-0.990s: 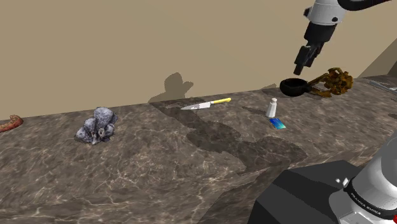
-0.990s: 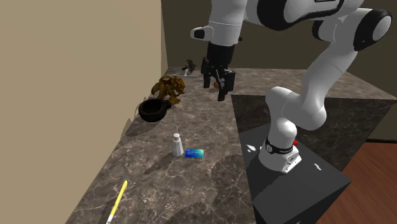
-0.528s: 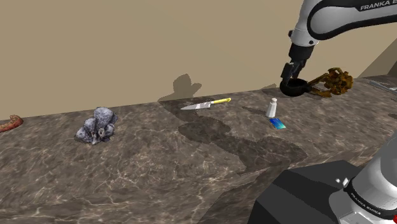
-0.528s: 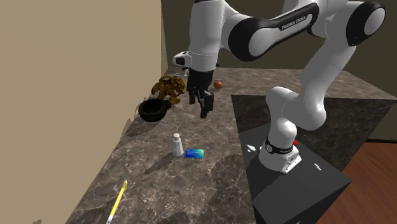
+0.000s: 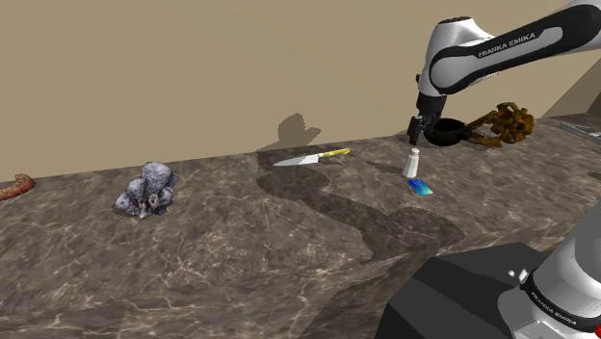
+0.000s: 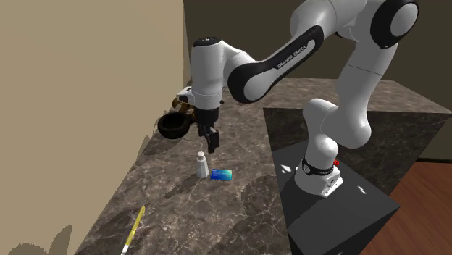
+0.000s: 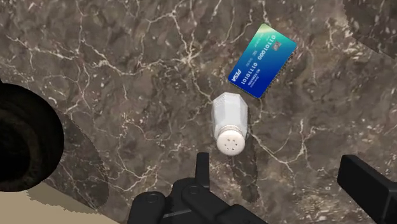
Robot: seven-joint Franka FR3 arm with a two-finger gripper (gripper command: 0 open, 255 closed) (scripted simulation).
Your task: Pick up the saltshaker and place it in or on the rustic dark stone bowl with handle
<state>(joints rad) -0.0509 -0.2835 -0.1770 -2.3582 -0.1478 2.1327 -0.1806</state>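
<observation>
Gripper (image 5: 415, 133) hangs low over the dark marbled counter (image 5: 241, 260), its two black fingers (image 7: 202, 167) standing well apart with nothing clamped. In the wrist view the saltshaker (image 7: 230, 124) stands upright on the stone just ahead of the open fingers, untouched, and its holed white cap faces the camera.

In the shoulder view the gripper sits at twelve o'clock of the saltshaker (image 5: 412, 163), just above it and not touching. The second exterior view agrees: the gripper (image 6: 210, 143) is poised right above the saltshaker (image 6: 202, 165).

Now the dark bowl with handle (image 5: 445, 130). It is at one o'clock of the shaker in the shoulder view, near but apart, against the tan wall. What the wrist view catches of the bowl (image 7: 25, 146) is a plain dark hollow.

A blue card (image 5: 421, 188) lies flat at five o'clock of the shaker, just beside its base. A brown-gold knobbly figure (image 5: 506, 122) sits at three o'clock of the bowl, touching or nearly so. A yellow-handled knife (image 5: 310, 158) lies out at nine o'clock, well apart. Farther along that line are a grey lumpy object (image 5: 147, 189) and a reddish-brown thing (image 5: 14, 186) at the picture's edge.
</observation>
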